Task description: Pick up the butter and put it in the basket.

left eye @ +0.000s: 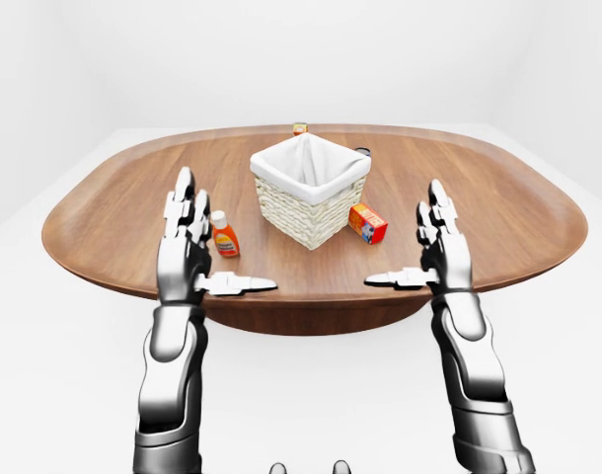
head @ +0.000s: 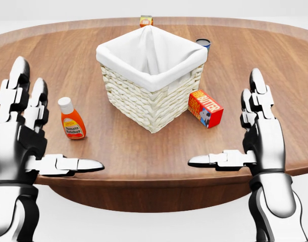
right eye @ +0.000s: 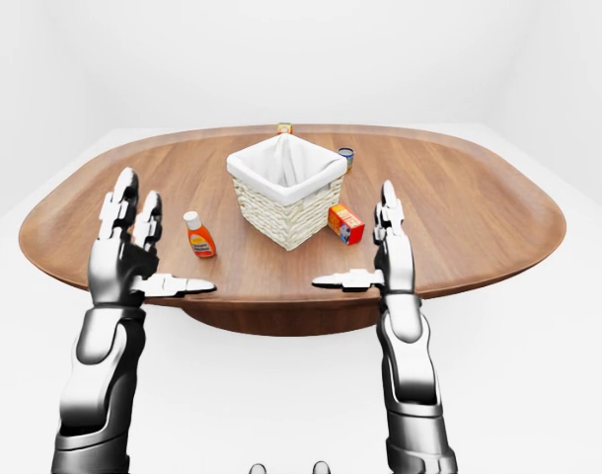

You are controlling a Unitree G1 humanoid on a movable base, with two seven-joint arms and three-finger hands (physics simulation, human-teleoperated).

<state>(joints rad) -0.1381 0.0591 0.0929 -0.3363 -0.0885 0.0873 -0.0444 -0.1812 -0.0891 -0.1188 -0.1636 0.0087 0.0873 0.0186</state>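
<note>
On an oval wooden table (head: 275, 65) in a plain white room, the red butter (head: 205, 108) box lies flat at the basket's (head: 151, 75) four o'clock, touching its wall, long axis running from ten to four. Left hand (head: 17, 136) and right hand (head: 262, 138) hover spread, empty, fingers upward.

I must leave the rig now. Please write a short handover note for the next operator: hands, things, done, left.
Left hand: open, empty, raised at the near table edge.
Right hand: open, empty, raised, nearest the butter.
Red rectangular butter box: lying on the brown wooden table, beside the basket's right side.
White wicker basket with cloth lining: mid-table; no butter visible inside.
Done: nothing grasped.
Left: grasp the butter, probably with the right hand, and drop it into the basket.
</note>
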